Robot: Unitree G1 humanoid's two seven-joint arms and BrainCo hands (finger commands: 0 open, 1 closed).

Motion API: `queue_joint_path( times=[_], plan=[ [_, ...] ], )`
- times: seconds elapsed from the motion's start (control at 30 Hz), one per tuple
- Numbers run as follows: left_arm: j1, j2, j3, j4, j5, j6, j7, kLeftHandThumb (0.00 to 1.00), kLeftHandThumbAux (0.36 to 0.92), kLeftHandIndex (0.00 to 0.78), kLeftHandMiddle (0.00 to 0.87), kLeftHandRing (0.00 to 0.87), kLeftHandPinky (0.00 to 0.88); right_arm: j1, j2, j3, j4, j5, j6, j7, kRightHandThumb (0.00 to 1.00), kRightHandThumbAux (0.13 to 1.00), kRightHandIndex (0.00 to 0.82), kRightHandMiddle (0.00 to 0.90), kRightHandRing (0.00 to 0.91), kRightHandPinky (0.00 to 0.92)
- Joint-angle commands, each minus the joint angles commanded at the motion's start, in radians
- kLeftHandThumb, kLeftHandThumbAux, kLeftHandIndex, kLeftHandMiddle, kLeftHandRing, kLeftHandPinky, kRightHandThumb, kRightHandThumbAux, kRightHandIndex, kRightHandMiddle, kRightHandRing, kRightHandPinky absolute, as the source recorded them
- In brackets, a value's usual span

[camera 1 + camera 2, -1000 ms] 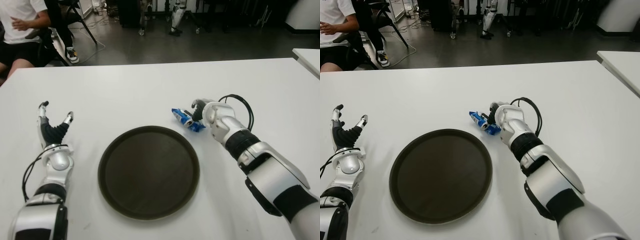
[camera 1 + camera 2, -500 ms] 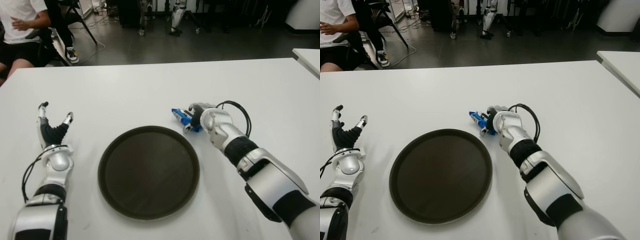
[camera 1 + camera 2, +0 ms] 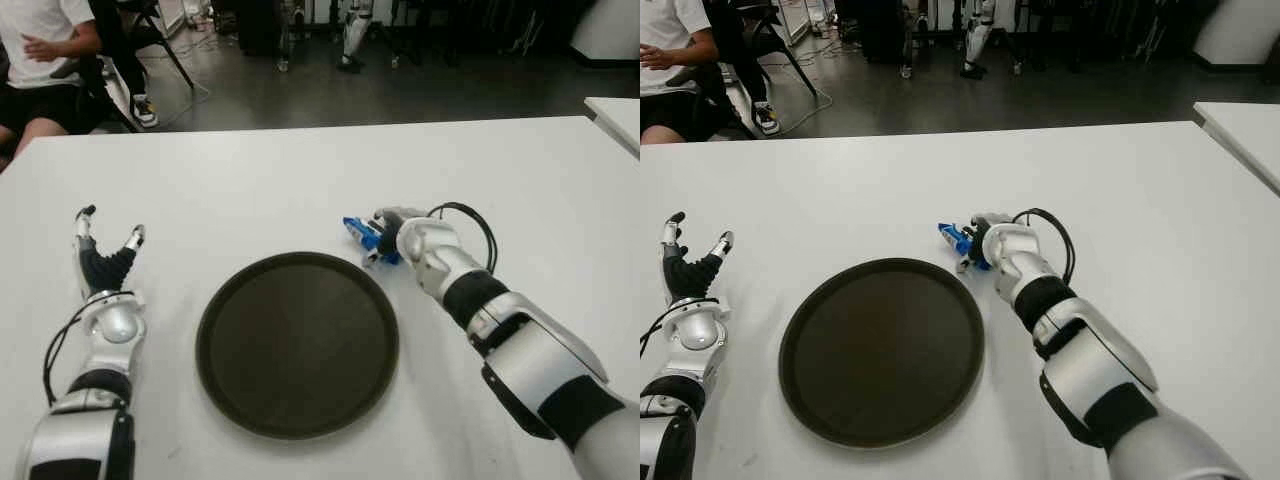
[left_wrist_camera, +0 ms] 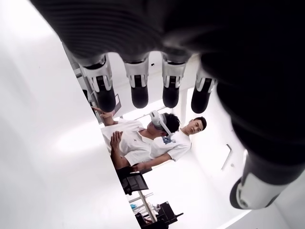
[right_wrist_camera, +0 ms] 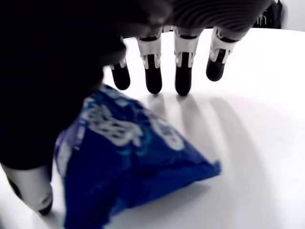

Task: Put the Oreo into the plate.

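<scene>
Currently:
Right hand (image 3: 398, 233): fingers spread over blue Oreo packet (image 3: 362, 234), not clamped.
Plate (image 3: 297, 342): beside packet.
Left hand (image 3: 103, 262): fingers apart, holding nothing.

Bright, even overhead light washes the white table (image 3: 300, 170) nearly shadowless in both eye views. The right wrist view shows soft finger shadows and a blurred packet (image 5: 128, 167); the left wrist view is overexposed.

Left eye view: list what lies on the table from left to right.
left hand → plate → Oreo pack → right hand, which is at the pack beside the plate's far right rim.
</scene>
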Motion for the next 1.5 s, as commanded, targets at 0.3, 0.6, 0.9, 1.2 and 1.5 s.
queue_joint_path(
  times=[0.3, 0.6, 0.9, 1.2, 1.5],
  plan=[
    [0.005, 0.001, -0.001, -0.008, 0.003, 0.003, 0.003, 0.0, 0.669, 0.0, 0.0, 0.0, 0.0, -0.002, 0.004, 0.0, 0.001, 0.001, 0.01, 0.004, 0.0, 0.645, 0.16, 0.156, 0.142, 0.12],
    [0.004, -0.003, 0.006, -0.01, -0.007, 0.009, -0.002, 0.0, 0.669, 0.0, 0.0, 0.0, 0.003, 0.0, 0.014, -0.006, 0.015, 0.004, 0.018, -0.018, 0.0, 0.633, 0.107, 0.13, 0.122, 0.129],
    [0.005, -0.004, 0.005, -0.012, -0.007, 0.007, 0.002, 0.0, 0.679, 0.0, 0.002, 0.0, 0.0, -0.004, 0.02, -0.008, 0.02, 0.001, 0.026, -0.013, 0.0, 0.623, 0.109, 0.131, 0.126, 0.144],
    [0.004, -0.004, 0.002, -0.01, -0.002, 0.008, 0.009, 0.0, 0.659, 0.0, 0.0, 0.0, 0.0, -0.007, 0.02, 0.0, 0.019, -0.007, 0.034, -0.011, 0.0, 0.63, 0.112, 0.137, 0.136, 0.146],
    [0.0, 0.004, 0.004, 0.0, -0.004, 0.02, 0.006, 0.0, 0.666, 0.004, 0.007, 0.0, 0.01, 0.023, 0.006, 0.015, -0.007, -0.042, 0.014, -0.145, 0.051, 0.639, 0.14, 0.14, 0.127, 0.126]
  ],
)
